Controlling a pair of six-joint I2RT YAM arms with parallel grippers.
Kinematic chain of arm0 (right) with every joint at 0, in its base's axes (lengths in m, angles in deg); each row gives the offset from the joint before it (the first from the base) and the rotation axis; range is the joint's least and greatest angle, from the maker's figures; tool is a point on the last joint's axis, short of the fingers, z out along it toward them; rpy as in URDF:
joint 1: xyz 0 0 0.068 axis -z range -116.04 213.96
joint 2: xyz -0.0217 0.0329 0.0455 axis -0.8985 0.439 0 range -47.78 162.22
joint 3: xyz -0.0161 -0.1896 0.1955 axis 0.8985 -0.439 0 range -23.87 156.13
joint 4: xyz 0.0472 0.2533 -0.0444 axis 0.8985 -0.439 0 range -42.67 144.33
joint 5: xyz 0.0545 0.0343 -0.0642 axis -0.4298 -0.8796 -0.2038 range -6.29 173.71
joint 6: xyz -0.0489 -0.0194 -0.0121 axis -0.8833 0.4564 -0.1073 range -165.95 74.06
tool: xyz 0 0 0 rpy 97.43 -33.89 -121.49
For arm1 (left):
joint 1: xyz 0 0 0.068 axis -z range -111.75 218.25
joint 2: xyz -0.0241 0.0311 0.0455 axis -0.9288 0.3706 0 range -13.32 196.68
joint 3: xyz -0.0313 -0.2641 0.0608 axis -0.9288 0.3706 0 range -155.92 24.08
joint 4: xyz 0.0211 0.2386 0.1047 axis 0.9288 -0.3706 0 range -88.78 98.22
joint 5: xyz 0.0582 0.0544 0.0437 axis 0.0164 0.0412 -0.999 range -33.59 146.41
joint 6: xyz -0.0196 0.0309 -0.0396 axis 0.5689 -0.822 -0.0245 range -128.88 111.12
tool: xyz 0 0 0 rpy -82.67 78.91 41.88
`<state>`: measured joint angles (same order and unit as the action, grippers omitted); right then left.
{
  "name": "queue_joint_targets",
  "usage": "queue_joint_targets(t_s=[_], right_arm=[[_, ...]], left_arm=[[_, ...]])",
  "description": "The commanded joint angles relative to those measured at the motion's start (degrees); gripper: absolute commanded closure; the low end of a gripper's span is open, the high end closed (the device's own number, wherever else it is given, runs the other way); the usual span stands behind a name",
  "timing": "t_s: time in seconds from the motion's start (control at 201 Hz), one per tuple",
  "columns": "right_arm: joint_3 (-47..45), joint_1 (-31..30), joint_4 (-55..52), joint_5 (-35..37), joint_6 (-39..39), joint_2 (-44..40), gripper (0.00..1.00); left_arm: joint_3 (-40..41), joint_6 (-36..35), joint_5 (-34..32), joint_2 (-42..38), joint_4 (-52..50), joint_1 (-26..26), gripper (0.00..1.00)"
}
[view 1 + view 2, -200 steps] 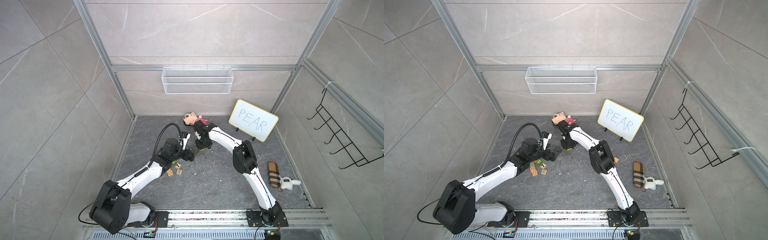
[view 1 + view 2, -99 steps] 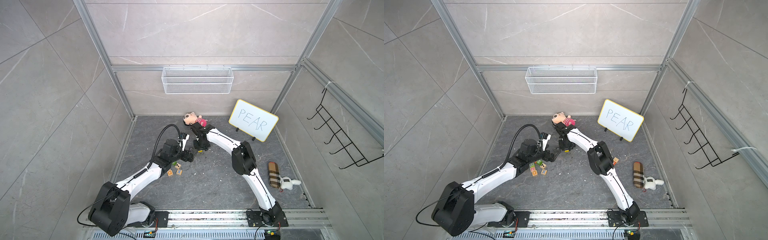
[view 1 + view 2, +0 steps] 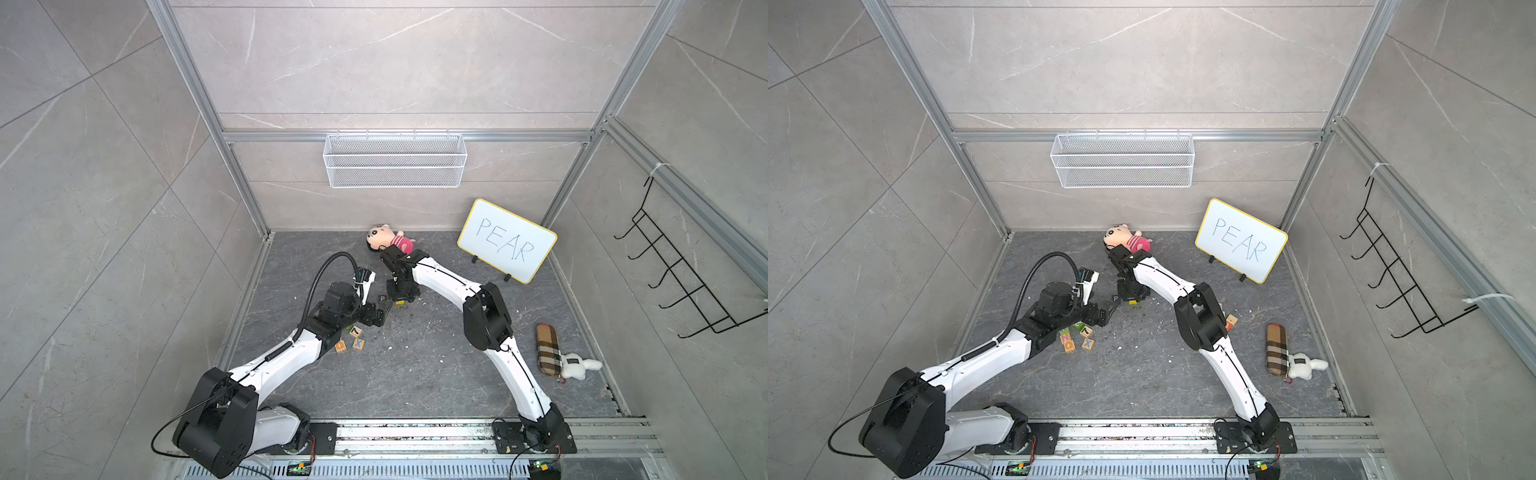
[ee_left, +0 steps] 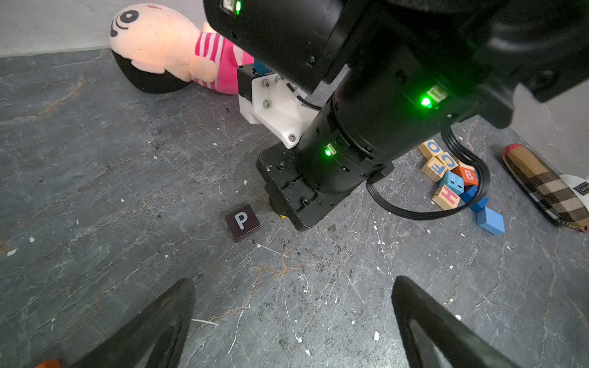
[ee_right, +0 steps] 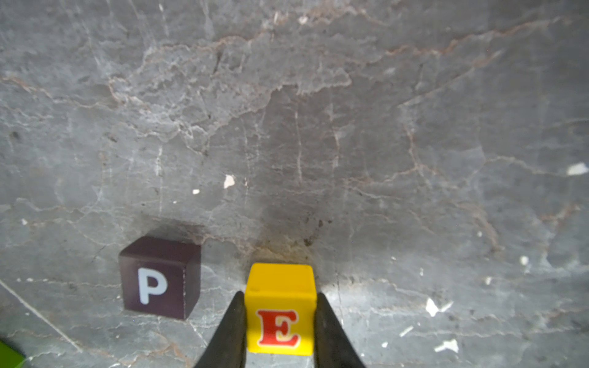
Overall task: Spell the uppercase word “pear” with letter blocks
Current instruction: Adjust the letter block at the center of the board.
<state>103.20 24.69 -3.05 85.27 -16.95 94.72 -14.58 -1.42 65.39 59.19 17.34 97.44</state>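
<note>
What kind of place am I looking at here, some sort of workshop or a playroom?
Most likely a robot test booth, not a playroom. A left arm and a right arm are mounted on a rail inside an aluminium frame, and a whiteboard reading PEAR sets the exercise.

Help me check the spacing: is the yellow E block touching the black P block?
No, the right wrist view shows bare floor between the yellow E block and the black P block.
</note>
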Motion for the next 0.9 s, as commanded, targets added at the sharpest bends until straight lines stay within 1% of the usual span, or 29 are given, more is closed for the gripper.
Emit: queue_joint_targets(t_s=[0.0, 0.174, 0.413, 0.891], right_arm=[[0.11, -0.37, -2.09, 1.22, 2.05, -0.47, 0.78], [-0.51, -0.33, -1.85, 1.76, 3.07, -0.64, 0.76], [-0.57, -0.41, -1.94, 2.22, 3.45, -0.71, 0.69], [-0.98, -1.24, -2.20, 2.29, 4.15, -1.10, 0.66]], left_arm=[[-0.30, -0.70, -0.81, -1.14, 1.85, -0.36, 0.01], [-0.02, -0.56, -1.11, -1.14, 2.21, -0.38, 0.01], [0.16, -0.67, -1.09, -0.83, 2.39, -0.36, 0.01], [0.42, -0.54, -1.11, -1.56, 2.22, -0.36, 0.01]])
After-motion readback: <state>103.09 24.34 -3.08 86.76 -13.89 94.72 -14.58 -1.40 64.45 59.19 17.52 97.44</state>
